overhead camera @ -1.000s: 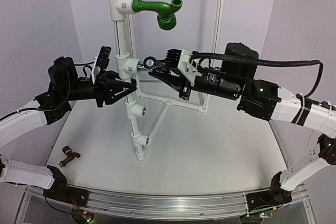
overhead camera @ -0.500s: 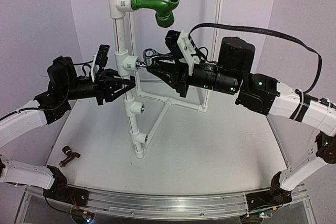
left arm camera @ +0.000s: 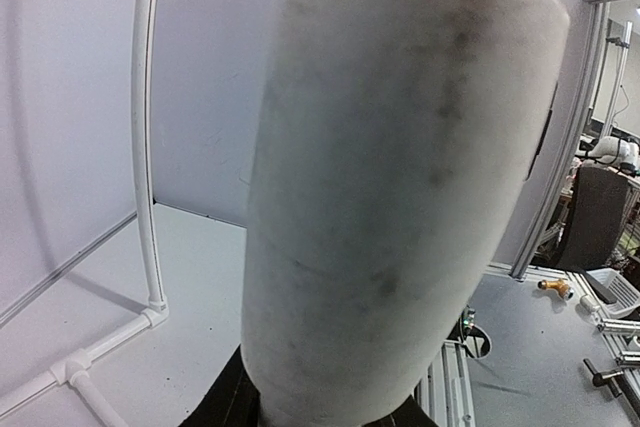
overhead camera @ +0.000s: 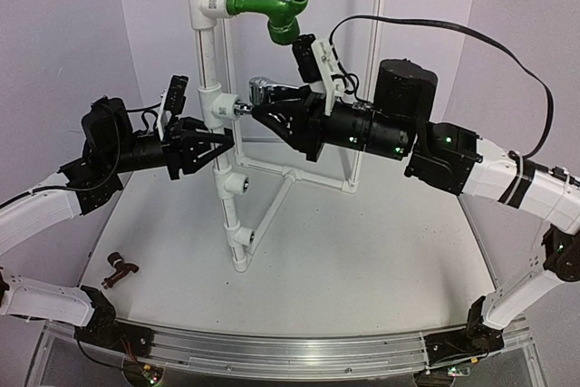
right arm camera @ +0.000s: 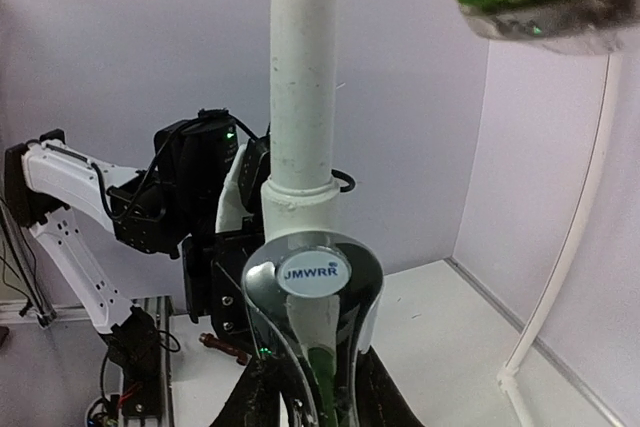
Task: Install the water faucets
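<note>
Where both arms meet: white pipe (overhead camera: 208, 56)
Left gripper (overhead camera: 220, 144): clamped around that pipe
Right gripper (overhead camera: 261, 113): clamped on chrome faucet (overhead camera: 261, 89)

Chrome faucet (right arm camera: 312, 277), mirror-bright metal with a glossy white cap, before a matt white plastic pipe (left arm camera: 400, 187), smooth but smudged grey; glossy green plastic elbow (overhead camera: 265, 8); dull reddish-brown faucet (overhead camera: 118, 269) on the smooth matt white desk (overhead camera: 362, 260), edged by a brushed metal rail (overhead camera: 272, 347).
</note>
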You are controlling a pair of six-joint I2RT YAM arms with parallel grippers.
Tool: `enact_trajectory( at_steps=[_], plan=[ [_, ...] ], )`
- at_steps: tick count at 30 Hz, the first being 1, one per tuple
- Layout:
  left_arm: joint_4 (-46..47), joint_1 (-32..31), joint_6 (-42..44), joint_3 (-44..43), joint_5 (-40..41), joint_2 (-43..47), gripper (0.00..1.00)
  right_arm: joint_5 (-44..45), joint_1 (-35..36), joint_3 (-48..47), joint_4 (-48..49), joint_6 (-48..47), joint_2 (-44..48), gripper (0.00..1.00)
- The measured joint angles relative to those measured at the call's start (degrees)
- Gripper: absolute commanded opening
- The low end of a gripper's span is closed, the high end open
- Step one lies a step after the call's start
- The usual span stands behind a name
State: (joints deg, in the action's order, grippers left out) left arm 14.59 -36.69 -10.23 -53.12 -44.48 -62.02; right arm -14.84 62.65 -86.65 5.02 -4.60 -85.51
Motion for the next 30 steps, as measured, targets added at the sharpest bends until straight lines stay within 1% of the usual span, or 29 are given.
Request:
enact_trajectory(
  at_steps=[13, 18, 26, 30],
  plan=[
    [1.4, 0.4, 2.6, 1.5, 3.1, 0.1, 0.0, -0.3, -0.9, -2.2, -0.3, 25.6, -2.6, 0.0],
    [2.5, 0.4, 3.3, 2.5, 4.2, 0.7, 0.0, -2.5, -1.9, -2.8, -0.2, 35.6, -3.3, 0.0],
    [3.4, 0.5, 4.4, 3.0, 5.2, 0.8, 0.0, -6.8, -3.8, -3.8, 0.4, 55.1, -4.6, 0.0],
    [3.8, 0.5, 5.1, 3.0, 6.3, 0.4, 0.0, -7.6, -4.4, -4.4, 0.1, 63.7, -5.3, 0.0]
  ],
)
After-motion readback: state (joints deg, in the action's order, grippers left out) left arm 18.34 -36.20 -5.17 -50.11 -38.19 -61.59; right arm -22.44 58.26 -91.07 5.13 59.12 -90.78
